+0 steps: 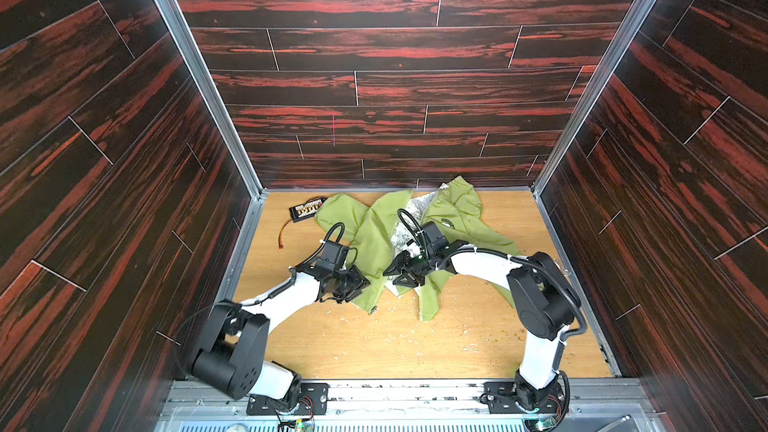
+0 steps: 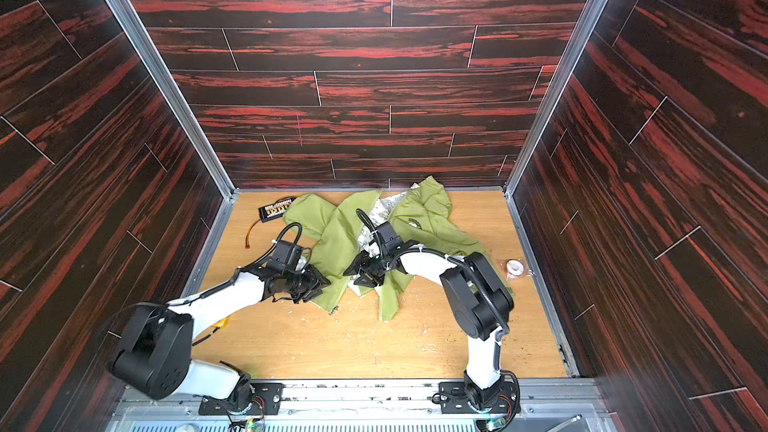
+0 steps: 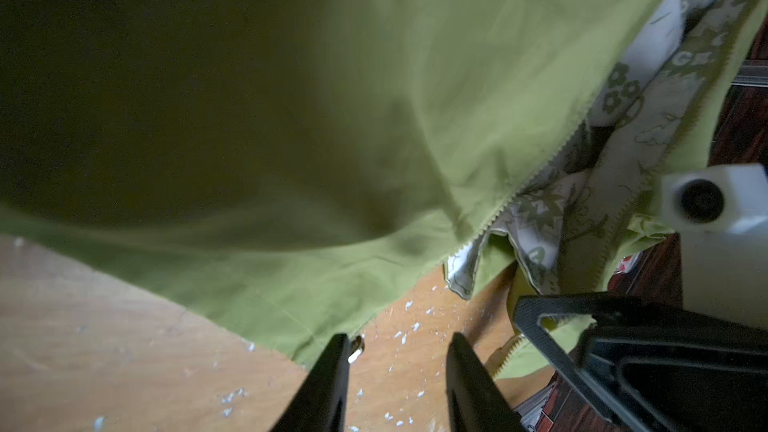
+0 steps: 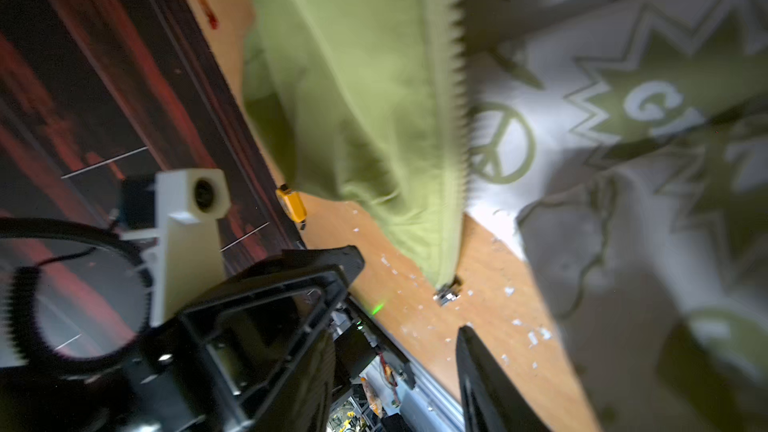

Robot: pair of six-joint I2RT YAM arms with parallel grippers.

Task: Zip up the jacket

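Observation:
The olive-green jacket [image 1: 374, 234] [image 2: 336, 234] lies unzipped on the wooden table, its pale printed lining [image 4: 582, 76] showing between the two front edges. A metal zipper slider [image 1: 372, 309] [image 4: 446, 295] sits at the bottom of the front edge on the left. My left gripper [image 1: 359, 284] [image 3: 399, 351] hovers just beside that corner, open, with bare table between its fingers and the slider [image 3: 357, 347] against one fingertip. My right gripper [image 1: 394, 277] [image 4: 397, 338] hangs over the lining and the other front edge, open, holding nothing. Both of its fingers [image 4: 478, 367] show.
A black board with wires [image 1: 305, 207] lies at the back left of the table [image 1: 457, 334]. A tape roll [image 2: 515, 267] sits by the right wall. White flakes [image 1: 415, 326] litter the wood. A yellow object [image 4: 292, 203] lies near the left wall. Dark panelled walls enclose three sides.

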